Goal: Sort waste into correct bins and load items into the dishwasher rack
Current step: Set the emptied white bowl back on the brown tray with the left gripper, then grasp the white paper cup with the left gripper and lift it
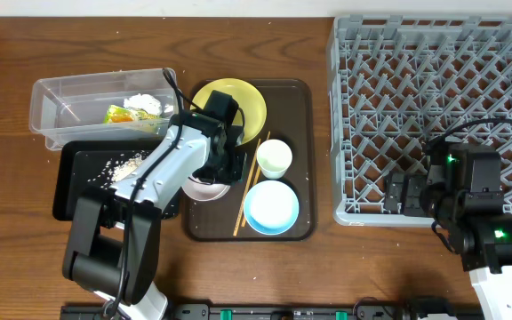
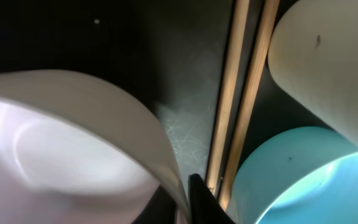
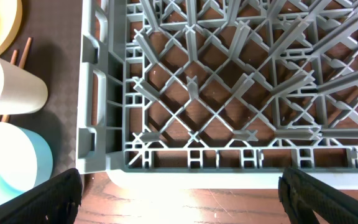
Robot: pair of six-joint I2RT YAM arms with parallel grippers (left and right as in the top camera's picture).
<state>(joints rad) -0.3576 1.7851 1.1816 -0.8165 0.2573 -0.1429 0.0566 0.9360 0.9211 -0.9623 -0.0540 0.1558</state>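
Note:
My left gripper point(image 1: 223, 167) point(image 2: 188, 199) is shut on the rim of the white bowl point(image 1: 204, 188) point(image 2: 61, 143) on the brown serving tray point(image 1: 302, 133). The yellow plate point(image 1: 243, 102), pale cup point(image 1: 275, 157), light blue bowl point(image 1: 271, 206) and wooden chopsticks point(image 1: 249, 191) point(image 2: 241, 93) also lie on that tray. The green-and-yellow wrapper point(image 1: 118, 114) with white paper lies in the clear tub point(image 1: 56, 107). Rice scraps point(image 1: 123, 166) lie in the black tray point(image 1: 71, 182). My right gripper point(image 1: 400, 191) point(image 3: 179, 199) is open and empty at the front left corner of the grey dishwasher rack point(image 1: 434, 89) point(image 3: 229, 93).
The clear tub stands behind the black tray at the left of the wooden table. The right wrist view shows the cup point(image 3: 11, 87) and the light blue bowl point(image 3: 11, 155) just left of the rack's wall.

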